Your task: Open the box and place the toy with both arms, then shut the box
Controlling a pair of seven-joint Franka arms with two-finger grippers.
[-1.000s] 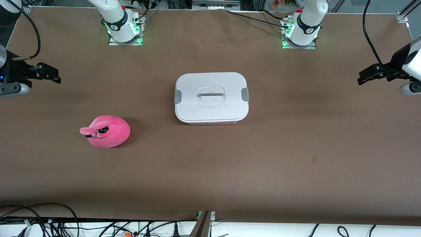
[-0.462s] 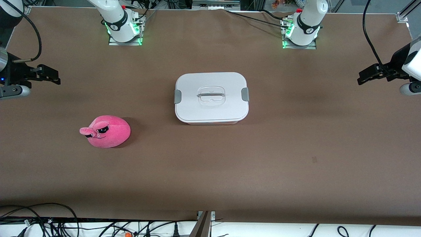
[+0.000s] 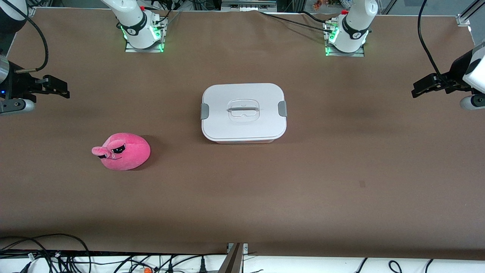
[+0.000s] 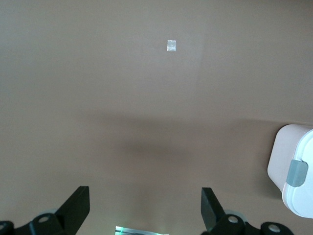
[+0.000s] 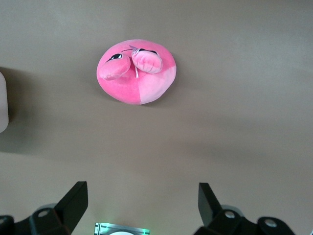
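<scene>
The box (image 3: 244, 112) stands mid-table with its white lid on, a grey clip at each end and a recessed handle in the middle. One end of it shows in the left wrist view (image 4: 293, 176). The pink plush toy (image 3: 122, 151) lies on the table nearer the front camera than the box, toward the right arm's end; it also shows in the right wrist view (image 5: 137, 71). My right gripper (image 3: 62, 88) hangs open and empty above the table's edge at the right arm's end (image 5: 142, 200). My left gripper (image 3: 418, 89) hangs open and empty above the left arm's end (image 4: 145, 203).
The brown table (image 3: 265, 197) carries a small pale mark (image 3: 362, 184), also in the left wrist view (image 4: 171, 45). Both arm bases (image 3: 143, 32) (image 3: 346, 36) stand along the table's back edge. Cables (image 3: 45, 254) lie below the front edge.
My right gripper has hardly moved. The left gripper, box and toy have not moved.
</scene>
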